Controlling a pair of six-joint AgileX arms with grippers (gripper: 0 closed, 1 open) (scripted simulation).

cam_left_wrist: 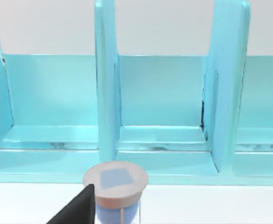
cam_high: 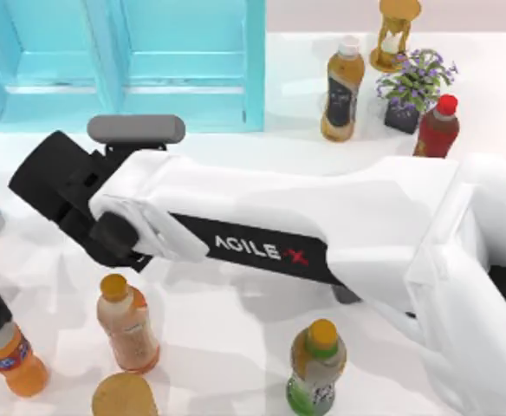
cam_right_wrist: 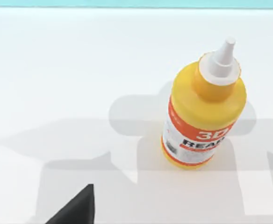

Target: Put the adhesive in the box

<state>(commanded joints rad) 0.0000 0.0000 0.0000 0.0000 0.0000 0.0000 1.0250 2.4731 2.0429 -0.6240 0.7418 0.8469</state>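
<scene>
The right arm reaches across the white tabletop (cam_high: pixel 236 347), its claw (cam_high: pixel 58 186) poised over the small yellow glue bottle with white nozzle (cam_right_wrist: pixel 203 109), standing upright near the large turquoise open box (cam_high: pixel 192 69). Whether the claw's fingers are apart, I cannot tell. The approach is under way; next it must descend and grip.

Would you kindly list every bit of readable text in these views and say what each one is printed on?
"AGILE X": on the black panel of the right arm, top view.
"3D": red band of the adhesive label, right wrist view.
"BEA...": black letters below it, cut off by the bottle's curve.
Small print on the adhesive label: too small to read.
Drink bottle labels in the top view: too small to read.
</scene>
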